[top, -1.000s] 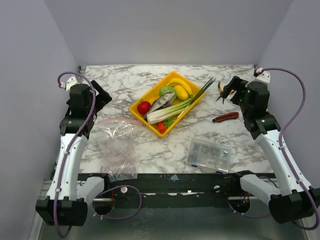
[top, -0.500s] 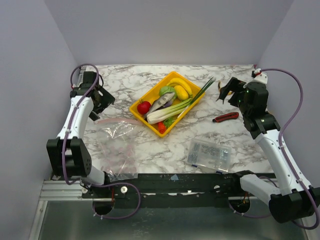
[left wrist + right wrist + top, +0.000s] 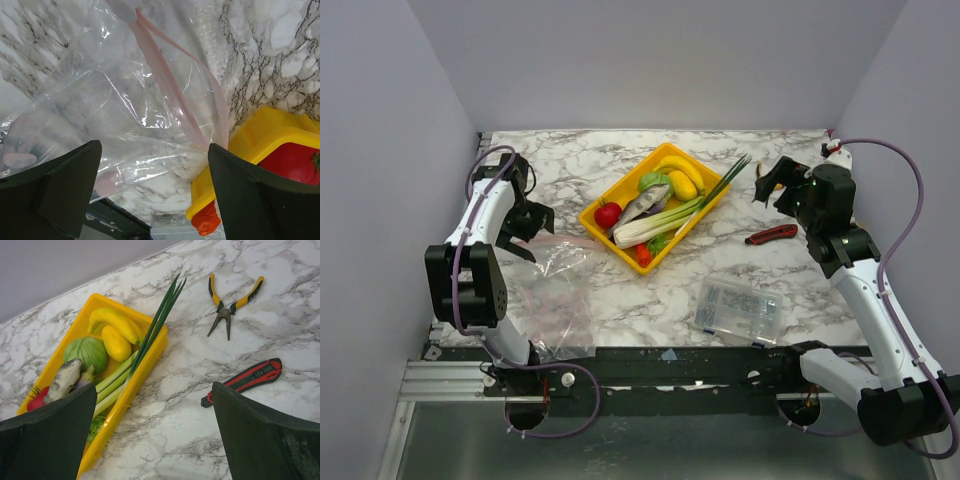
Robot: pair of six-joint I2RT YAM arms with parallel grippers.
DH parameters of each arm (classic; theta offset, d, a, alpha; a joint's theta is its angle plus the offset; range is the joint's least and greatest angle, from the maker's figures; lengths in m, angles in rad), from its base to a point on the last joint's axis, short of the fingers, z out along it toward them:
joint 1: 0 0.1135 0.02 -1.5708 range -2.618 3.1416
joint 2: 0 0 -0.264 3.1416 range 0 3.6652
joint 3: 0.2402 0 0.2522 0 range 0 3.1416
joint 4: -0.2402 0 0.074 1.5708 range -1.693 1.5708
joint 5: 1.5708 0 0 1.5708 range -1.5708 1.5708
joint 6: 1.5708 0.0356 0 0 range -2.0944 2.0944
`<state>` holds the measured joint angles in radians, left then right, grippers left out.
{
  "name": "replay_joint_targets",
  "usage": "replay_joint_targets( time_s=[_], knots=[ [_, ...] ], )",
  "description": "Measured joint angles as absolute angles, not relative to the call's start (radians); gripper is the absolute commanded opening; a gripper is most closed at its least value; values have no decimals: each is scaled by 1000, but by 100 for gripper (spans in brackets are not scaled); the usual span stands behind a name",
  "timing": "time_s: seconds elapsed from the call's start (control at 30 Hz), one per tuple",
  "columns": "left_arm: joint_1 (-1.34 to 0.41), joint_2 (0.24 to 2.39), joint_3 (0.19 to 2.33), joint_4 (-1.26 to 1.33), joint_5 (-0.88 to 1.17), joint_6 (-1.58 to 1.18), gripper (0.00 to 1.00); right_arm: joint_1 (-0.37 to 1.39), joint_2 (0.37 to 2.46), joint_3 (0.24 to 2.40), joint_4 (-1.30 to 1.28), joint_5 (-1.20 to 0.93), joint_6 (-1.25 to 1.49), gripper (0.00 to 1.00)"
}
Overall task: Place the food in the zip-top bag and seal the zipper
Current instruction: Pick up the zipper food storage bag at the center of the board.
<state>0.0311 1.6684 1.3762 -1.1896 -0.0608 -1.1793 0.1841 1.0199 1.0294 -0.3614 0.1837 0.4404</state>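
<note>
The zip-top bag (image 3: 555,295) lies flat near the worktop's (image 3: 570,160) left edge. Its long axis runs from the near edge toward the far edge, and the mouth faces the far edge. The zipper (image 3: 557,241) crosses that mouth roughly parallel to the far edge. In the left wrist view the two pink strips stand slightly apart.

The left tool (image 3: 526,224) hangs over the bag's mouth, released, with its fingers (image 3: 65,185) spread wide and nothing between them.

The food sits in a yellow tray (image 3: 617,181) at mid-worktop, just beside the bag's far-right corner. The tray's long axis runs diagonally from near-left to far-right.
- The leek (image 3: 660,222) lies along that diagonal, with its thin green leaves jutting past the tray's far-right corner.
- The bananas (image 3: 680,176) and a green leafy piece (image 3: 655,182) are at the far end.
- The fish (image 3: 645,203) is in the middle and the tomato (image 3: 608,214) at the left corner.
- The pepper (image 3: 643,255) is at the near corner.

The right tool (image 3: 775,182) is raised near the far-right corner, also released and empty. Below it lie yellow-handled pliers (image 3: 231,302) and a red utility knife (image 3: 245,380). A clear box of small parts (image 3: 738,305) rests near the near edge.
</note>
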Motion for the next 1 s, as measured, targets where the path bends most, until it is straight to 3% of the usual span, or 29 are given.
replay_joint_targets(
  time_s=[0.37,0.57,0.77,0.8,0.9,1.0],
  knots=[
    [31,1775,1412,-1179,-6,-1226,87,184,1020,1029,-368,148,470,100],
    [23,1826,1414,-1176,-12,-1211,78,184,1029,1029,-372,126,490,100],
    [7,1829,1392,-1159,-23,-1190,46,184,1044,1029,-397,113,517,100],
    [6,1829,1385,-1156,-26,-1183,38,184,1045,1029,-400,110,524,100],
    [6,1827,1378,-1153,-54,-1167,0,184,1054,1029,-405,80,528,100],
    [6,1806,1381,-1151,-116,-1127,0,215,1090,1031,-410,66,522,100]
  ],
)
